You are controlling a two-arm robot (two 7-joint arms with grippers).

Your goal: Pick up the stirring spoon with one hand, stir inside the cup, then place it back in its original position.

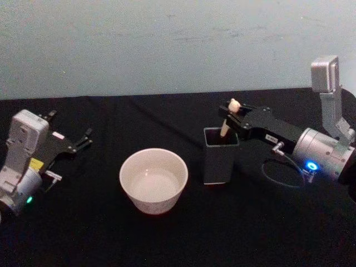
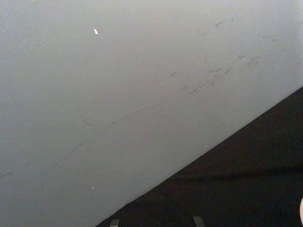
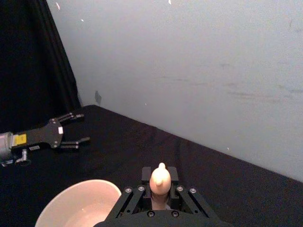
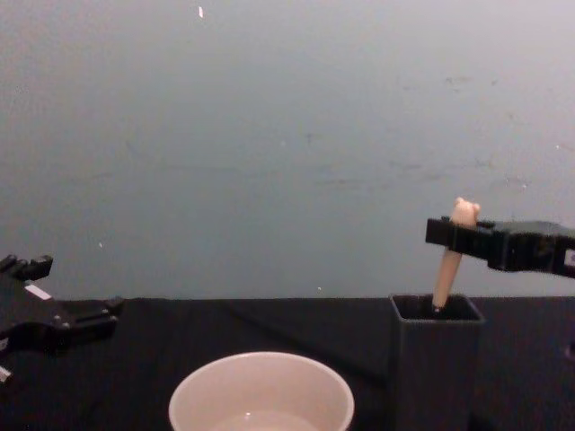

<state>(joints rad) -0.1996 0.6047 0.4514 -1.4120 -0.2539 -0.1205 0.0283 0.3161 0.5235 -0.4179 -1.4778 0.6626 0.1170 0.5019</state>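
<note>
the table [image 1: 167, 245] is covered in matt black cloth. the cup [image 1: 153, 181] looks glazed and smooth, the holder [image 1: 217, 161] matt dark, the spoon handle [image 4: 446, 267] smooth cream.

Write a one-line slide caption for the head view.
Right end effector grips the stirring spoon standing in its dark holder, beside the cup.

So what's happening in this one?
The right hand is at the top of the spoon, its fingers on either side of the handle just under the knob. The spoon stands in the dark holder, right of the cup. The cup looks empty. The left hand sits open off to the left, idle.
</note>
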